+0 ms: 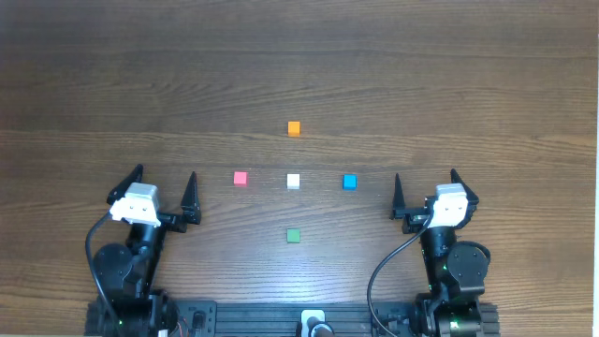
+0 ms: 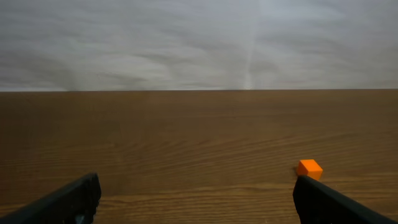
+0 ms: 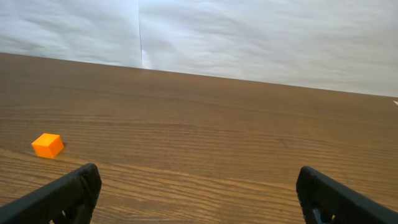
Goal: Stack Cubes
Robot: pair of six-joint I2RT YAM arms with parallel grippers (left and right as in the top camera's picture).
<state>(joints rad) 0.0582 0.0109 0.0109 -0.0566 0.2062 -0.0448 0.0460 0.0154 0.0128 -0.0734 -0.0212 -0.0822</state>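
Cubes point(image 1: 294, 181) lie apart; left end effector point(image 1: 167, 172), right end effector point(image 1: 424, 175) high, spread wide (both empty).

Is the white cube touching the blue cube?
Apart. The top view shows a plain gap between the white cube and the blue cube.

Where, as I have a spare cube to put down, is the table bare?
Bare: the far table beyond the orange cube, and the outer sides left of the pink cube and right of the blue cube. Crowded: the middle cross, white cube ringed by those and the green cube.
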